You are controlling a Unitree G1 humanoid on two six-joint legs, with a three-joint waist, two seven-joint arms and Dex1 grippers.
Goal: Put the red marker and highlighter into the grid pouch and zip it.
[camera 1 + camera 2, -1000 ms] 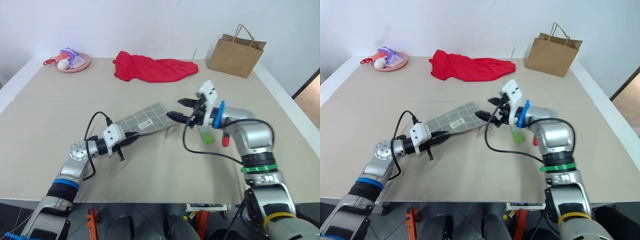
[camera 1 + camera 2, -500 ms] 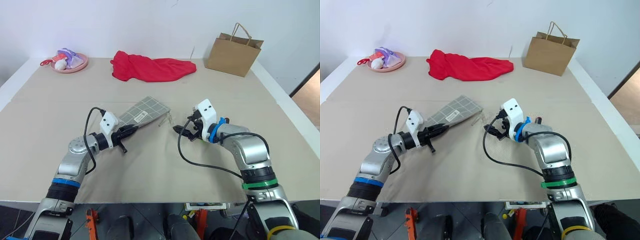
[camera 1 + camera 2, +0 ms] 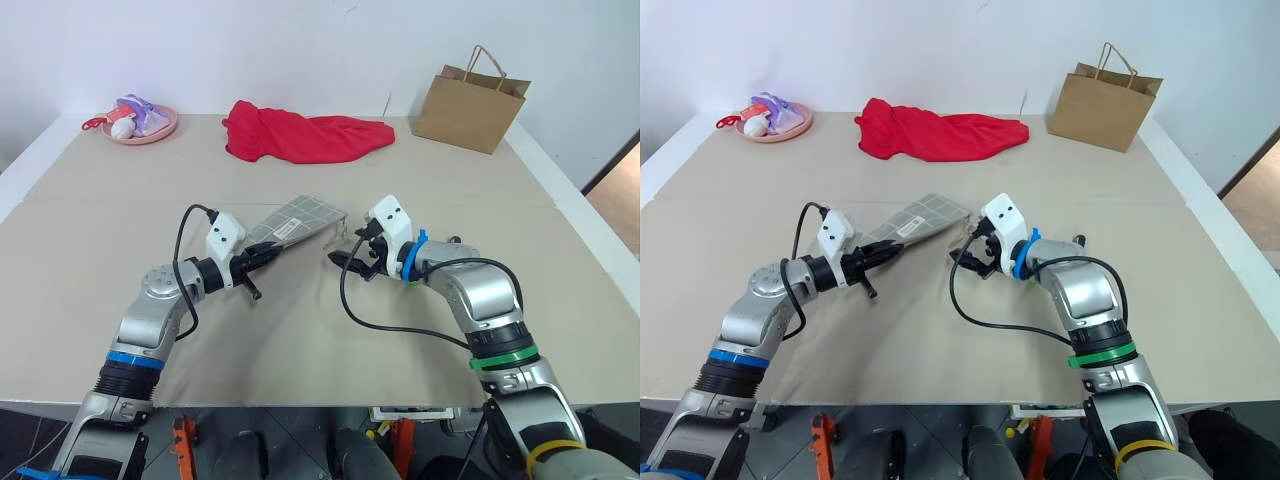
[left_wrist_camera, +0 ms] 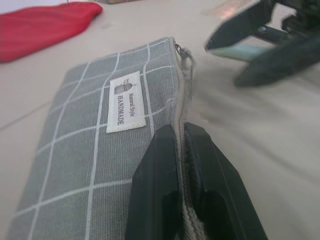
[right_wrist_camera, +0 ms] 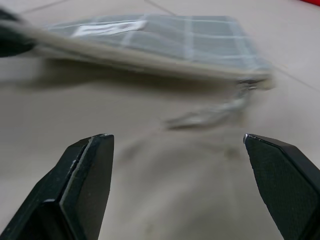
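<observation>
Left wrist view: left claw (image 4: 182,132) pinched together on the zipper edge of the grid pouch (image 4: 100,145), white label facing up.
Left claw hold: it grips the pouch's near end, and the pouch slopes up from the tabletop (image 3: 300,330), its far end toward the right claw.
Right claw: right claw (image 3: 345,262) has fingers spread wide apart, nothing between them, tips just beside the pouch's far corner.
Pull cord: pull cord (image 5: 210,112) hangs off the pouch's far corner, in front of the open right claw.
Highlighter: a pale green bit behind the right claw in the left wrist view; too blurred to say more.
Red cloth: red cloth (image 3: 305,135) lies at the tabletop's far side.
Paper bag: paper bag (image 3: 470,105) stands upright at the far right.
Pink plate: pink plate (image 3: 160,130) with small items sits at the far left corner.
</observation>
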